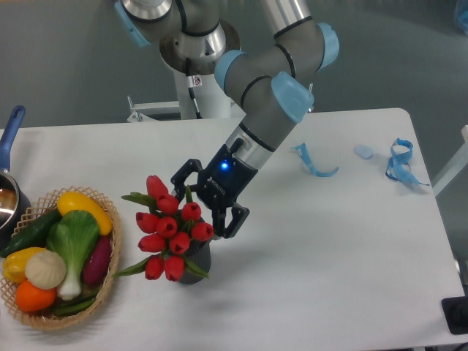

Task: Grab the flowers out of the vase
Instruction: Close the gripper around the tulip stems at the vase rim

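1. Flowers (170, 232), a bunch of red tulip buds with green leaves, stood in the vase (197, 261), a small dark ribbed cylinder near the middle of the white table (329, 241). The bunch spread wider than the vase and hid most of its mouth.

2. Just behind and to the right of the vase, the gripper (205, 197) hung at a slant over the back edge of the bunch, a blue light glowing on its body.

3. Its two dark fingers were spread wide apart and held nothing. One fingertip sat just behind the topmost buds; the other sat right beside the bud on the vase's right. Whether either tip brushed a bud could not be told.

4. The step in hand looked like the approach to a grasp. Done well, the fingers would likely need to close around the tied stems or the body of the bunch, not pinch single buds, and then lift straight up so the vase stayed put.

5. Left of the vase sat a wicker basket (102, 292) of coloured vegetables. Far to the vase's right, blue ribbons (401, 162) lay on the table.
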Tool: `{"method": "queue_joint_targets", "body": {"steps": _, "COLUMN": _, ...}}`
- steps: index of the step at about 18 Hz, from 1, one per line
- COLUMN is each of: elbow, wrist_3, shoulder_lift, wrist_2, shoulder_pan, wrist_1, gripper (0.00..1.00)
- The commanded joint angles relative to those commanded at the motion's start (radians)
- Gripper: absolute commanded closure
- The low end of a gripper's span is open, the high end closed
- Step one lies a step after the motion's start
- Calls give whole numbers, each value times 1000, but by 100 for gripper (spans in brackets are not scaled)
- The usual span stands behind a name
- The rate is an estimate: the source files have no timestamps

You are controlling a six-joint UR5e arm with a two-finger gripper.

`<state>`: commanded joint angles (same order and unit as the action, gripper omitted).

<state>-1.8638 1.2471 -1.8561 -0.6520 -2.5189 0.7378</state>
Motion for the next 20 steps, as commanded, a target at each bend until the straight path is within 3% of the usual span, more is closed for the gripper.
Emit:
{"method": "queue_joint_targets", "body": {"steps": 2, "elbow": 5, "wrist_3": 2, "shoulder_lift": -6, "wrist_2": 0, "shoulder_pan": 6, "wrist_1": 0, "gripper": 3}}
{"method": "queue_joint_targets", "body": {"steps": 5, "elbow": 6, "wrist_3": 0, "shoulder_lift": -5, "wrist_2": 14, "shoulder_pan": 5, "wrist_1": 0, "gripper": 30}}
{"method": "queue_joint_targets", "body": {"steps": 10, "elbow": 2, "wrist_3": 0, "shoulder_lift": 2, "wrist_2": 20, "shoulder_pan": -3, "wrist_1": 0, "gripper": 59}}
{"method": "queue_joint_targets", "body": {"steps": 16, "elbow": 5, "wrist_3": -40, "shoulder_lift": 6, "wrist_2": 77, "shoulder_pan": -21, "wrist_1": 0, "gripper": 62}}
{"method": "queue_joint_targets", "body": {"steps": 20, "elbow": 5, "wrist_3": -95, "shoulder_lift": 44, "wrist_2": 81, "shoulder_pan": -23, "wrist_1": 2, "gripper": 62}}
